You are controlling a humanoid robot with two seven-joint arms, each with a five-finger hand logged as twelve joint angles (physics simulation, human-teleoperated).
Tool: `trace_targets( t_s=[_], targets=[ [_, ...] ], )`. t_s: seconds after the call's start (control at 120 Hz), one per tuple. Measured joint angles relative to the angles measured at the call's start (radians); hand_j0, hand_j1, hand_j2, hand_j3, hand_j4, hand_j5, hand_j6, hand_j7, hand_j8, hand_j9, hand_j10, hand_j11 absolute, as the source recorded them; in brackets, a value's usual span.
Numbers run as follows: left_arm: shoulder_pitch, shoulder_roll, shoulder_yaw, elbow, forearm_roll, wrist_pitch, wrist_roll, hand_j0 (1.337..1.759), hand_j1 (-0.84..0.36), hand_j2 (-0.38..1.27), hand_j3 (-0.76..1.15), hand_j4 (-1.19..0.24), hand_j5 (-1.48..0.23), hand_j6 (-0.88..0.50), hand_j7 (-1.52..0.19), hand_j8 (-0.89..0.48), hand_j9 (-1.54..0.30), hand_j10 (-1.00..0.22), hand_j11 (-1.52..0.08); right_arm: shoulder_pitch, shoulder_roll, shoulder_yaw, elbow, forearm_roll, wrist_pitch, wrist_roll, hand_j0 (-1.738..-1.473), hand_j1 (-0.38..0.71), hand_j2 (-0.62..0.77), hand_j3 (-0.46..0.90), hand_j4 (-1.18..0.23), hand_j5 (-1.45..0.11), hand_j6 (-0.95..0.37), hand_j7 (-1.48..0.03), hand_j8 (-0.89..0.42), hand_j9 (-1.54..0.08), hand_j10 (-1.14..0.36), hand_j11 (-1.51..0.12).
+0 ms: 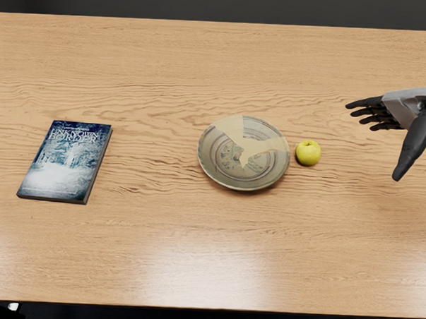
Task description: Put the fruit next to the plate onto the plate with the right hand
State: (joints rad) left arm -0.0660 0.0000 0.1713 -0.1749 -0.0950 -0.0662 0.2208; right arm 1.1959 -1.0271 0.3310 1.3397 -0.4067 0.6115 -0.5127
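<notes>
A light wood-grain table (153,65) fills the view, soft glare along its near edge, a dark backdrop (220,4) behind.

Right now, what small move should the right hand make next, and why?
Probably bring the right hand over to the apple: its fingers are spread and empty, apart from the apple, which sits beside the plate, not on it.
</notes>
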Motion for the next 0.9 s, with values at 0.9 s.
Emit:
trace_targets(
  t_s=[0.9],
  targets=[
    [0.0,0.0,0.0,0.0,0.0,0.0,0.0,1.658,0.35,0.0,0.0,0.0,0.0,0.0,0.0,0.0,0.0,0.0,0.0,0.021,0.219,0.014,0.215,-0.455,-0.229,-0.098,-1.658,-0.35,0.0,0.0,0.0,0.0,-0.01,0.0,0.0,0.0,0.0,0.0]
  ],
)
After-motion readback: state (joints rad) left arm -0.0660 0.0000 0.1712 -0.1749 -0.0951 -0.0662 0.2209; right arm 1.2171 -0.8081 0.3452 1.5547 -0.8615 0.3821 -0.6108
